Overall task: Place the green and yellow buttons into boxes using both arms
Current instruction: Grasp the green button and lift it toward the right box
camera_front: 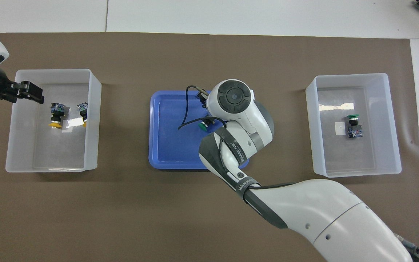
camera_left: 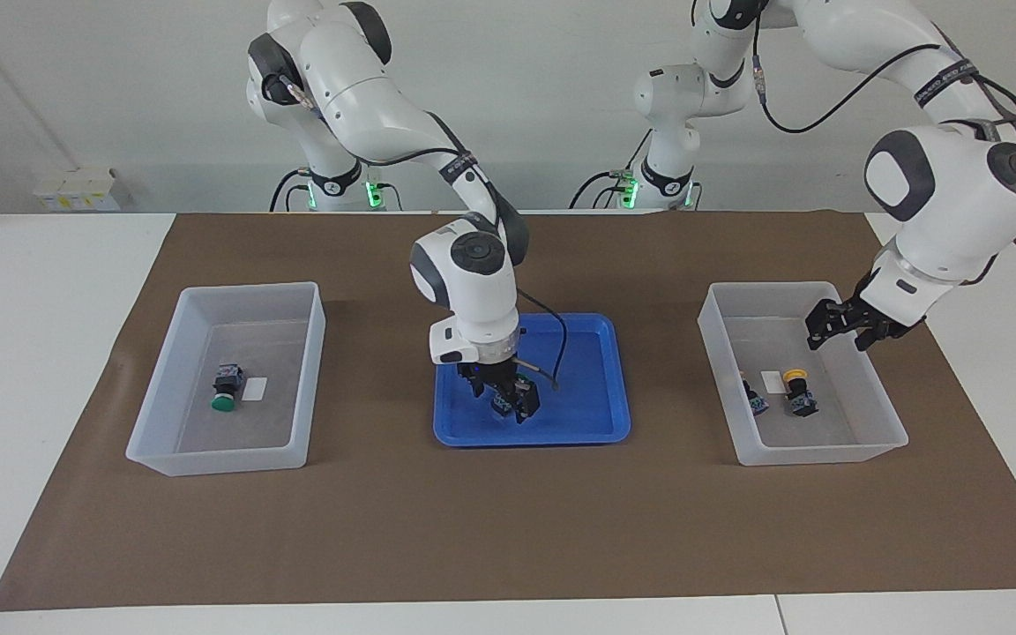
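Note:
My right gripper is down in the blue tray, open by a green button. In the overhead view my wrist hides the gripper and only the button's green cap shows. A second green button lies in the box at the right arm's end. Two yellow buttons lie in the box at the left arm's end. My left gripper hangs open and empty over that box's rim, above the buttons.
A brown mat covers the table's middle and carries both boxes and the tray. Each box has a small white sticker on its floor. The right arm's cable loops over the tray.

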You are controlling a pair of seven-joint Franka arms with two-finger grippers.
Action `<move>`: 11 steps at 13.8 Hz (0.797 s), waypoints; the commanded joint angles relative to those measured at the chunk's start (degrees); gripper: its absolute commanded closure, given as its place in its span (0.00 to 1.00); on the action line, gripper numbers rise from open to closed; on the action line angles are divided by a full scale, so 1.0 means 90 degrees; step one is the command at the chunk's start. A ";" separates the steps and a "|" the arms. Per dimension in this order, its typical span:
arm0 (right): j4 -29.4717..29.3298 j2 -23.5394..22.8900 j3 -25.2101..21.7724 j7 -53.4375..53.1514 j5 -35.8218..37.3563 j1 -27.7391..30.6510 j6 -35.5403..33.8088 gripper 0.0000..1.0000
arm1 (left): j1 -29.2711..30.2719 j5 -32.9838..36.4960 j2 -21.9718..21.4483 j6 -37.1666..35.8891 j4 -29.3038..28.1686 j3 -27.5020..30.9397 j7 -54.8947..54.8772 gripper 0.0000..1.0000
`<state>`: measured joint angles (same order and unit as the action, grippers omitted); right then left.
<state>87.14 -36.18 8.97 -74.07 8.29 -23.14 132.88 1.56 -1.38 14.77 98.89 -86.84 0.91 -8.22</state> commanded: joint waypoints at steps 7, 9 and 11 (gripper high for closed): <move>0.0338 0.0113 0.0009 -0.0139 0.0104 -0.0104 -0.0125 1.00 | -0.0729 0.0036 -0.1143 -0.1388 0.0333 -0.0014 0.0835 0.15; 0.0328 0.0288 -0.0001 -0.0081 0.0114 -0.0114 -0.0174 1.00 | -0.0788 0.0046 -0.1338 -0.1388 0.0021 -0.0014 0.0826 0.00; 0.0386 0.0609 0.0009 0.0162 0.0104 0.0002 -0.0388 1.00 | -0.0827 0.0075 -0.1407 -0.1330 -0.0068 -0.0023 0.0806 0.00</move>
<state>89.26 -34.65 8.85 -73.93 8.42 -24.15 132.14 -5.04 -1.37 3.90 86.42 -84.59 0.46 -1.47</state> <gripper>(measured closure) 0.595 0.000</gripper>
